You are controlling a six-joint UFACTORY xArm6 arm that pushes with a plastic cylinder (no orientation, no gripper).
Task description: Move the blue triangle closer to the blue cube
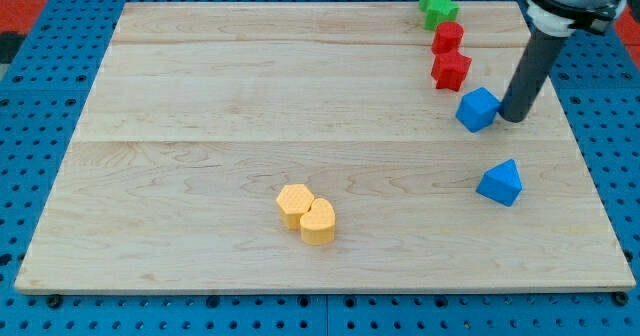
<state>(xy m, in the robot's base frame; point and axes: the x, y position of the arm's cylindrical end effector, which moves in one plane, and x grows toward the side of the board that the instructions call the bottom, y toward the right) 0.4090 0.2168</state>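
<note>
In the camera view, the rod's tip (513,118) rests just right of the blue cube (478,109), seemingly touching it. It has no fingers and holds nothing. The blue triangle (500,183) lies below the cube, apart from the tip

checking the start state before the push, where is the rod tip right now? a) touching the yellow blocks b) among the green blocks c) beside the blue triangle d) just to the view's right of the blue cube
d: my tip sits just right of the blue cube, well above the blue triangle.
</note>
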